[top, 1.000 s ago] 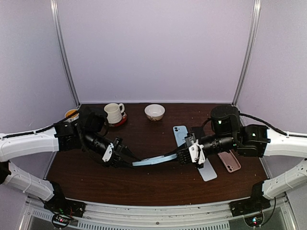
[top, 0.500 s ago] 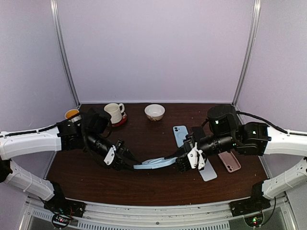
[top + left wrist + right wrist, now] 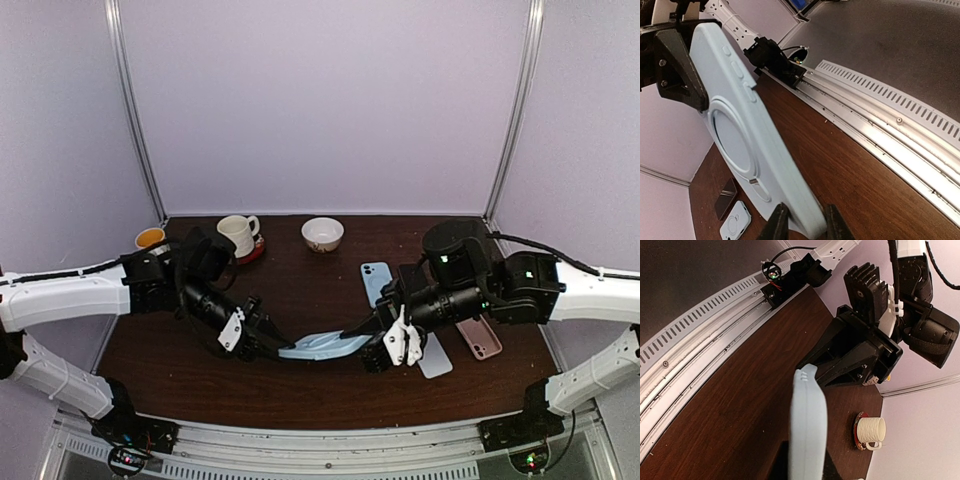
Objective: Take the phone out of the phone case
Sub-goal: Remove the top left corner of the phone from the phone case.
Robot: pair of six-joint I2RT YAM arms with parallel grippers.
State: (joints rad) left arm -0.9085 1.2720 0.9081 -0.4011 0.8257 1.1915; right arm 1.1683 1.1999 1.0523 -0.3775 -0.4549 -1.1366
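The phone case (image 3: pixel 322 347), pale blue, hangs above the table (image 3: pixel 300 395) near its front middle, stretched between my 2 arms and bowed so that its middle sags. From the left wrist camera I see its back, with a round ring and side buttons; I cannot tell whether a phone sits inside. The left gripper (image 3: pixel 268 345) is clenched on the case's left end, with 1 finger (image 3: pixel 777 225) on either side of the edge. The right gripper (image 3: pixel 372 350) is clamped tight on the right end; in its own camera the case runs edge-on straight away from the fingers.

Just behind the right gripper, a blue phone or case (image 3: pixel 375 280) lies flat, and a pink one (image 3: pixel 478 338) lies further right. At the back stand a white mug (image 3: pixel 237 236), a bowl (image 3: pixel 322 233) and a small orange cup (image 3: pixel 149 238).
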